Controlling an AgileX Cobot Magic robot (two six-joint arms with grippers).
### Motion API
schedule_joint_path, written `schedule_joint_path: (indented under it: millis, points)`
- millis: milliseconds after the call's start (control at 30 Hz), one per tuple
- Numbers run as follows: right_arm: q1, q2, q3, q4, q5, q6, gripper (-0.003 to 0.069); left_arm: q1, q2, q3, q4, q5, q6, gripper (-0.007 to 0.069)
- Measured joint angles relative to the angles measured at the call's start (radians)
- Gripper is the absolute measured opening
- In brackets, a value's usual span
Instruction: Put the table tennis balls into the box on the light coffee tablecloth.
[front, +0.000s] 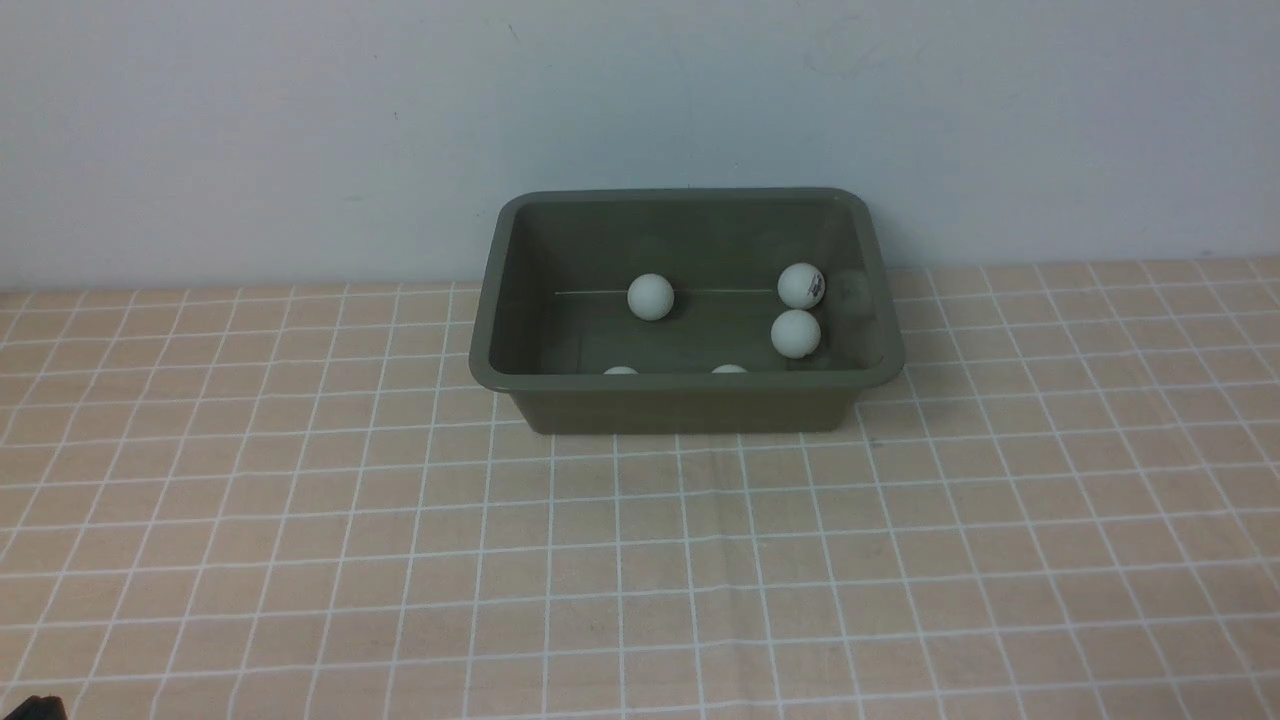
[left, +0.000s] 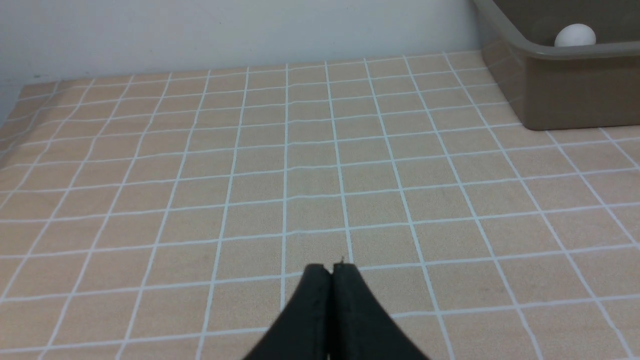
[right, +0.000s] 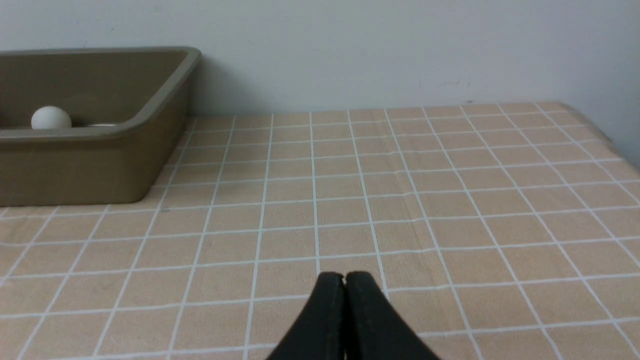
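Observation:
The olive-green box (front: 690, 408) stands on the light coffee tablecloth (front: 640, 560) near the back wall. Several white table tennis balls lie inside it: one at the middle (front: 651, 297), two at the right (front: 801, 286) (front: 796, 333), and two more peeking over the near rim (front: 621, 371) (front: 729, 369). In the left wrist view my left gripper (left: 331, 267) is shut and empty over bare cloth, with the box (left: 575, 90) and one ball (left: 575, 36) far off. My right gripper (right: 344, 275) is likewise shut and empty, the box (right: 90, 165) and a ball (right: 50, 118) away from it.
A pale wall (front: 640, 100) runs right behind the box. The cloth's edges show in the wrist views, at the left side (left: 15, 107) and the right side (right: 595, 125). A dark bit of the left arm (front: 35, 708) sits at the front view's lower left corner.

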Motion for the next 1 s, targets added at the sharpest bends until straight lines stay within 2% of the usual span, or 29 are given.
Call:
schedule_joint_path:
  millis: [1000]
  points:
    - [0.000, 0.000, -0.005, 0.019, 0.040, 0.000, -0.0018, 0.000, 0.000, 0.000, 0.000, 0.001, -0.001, -0.0069]
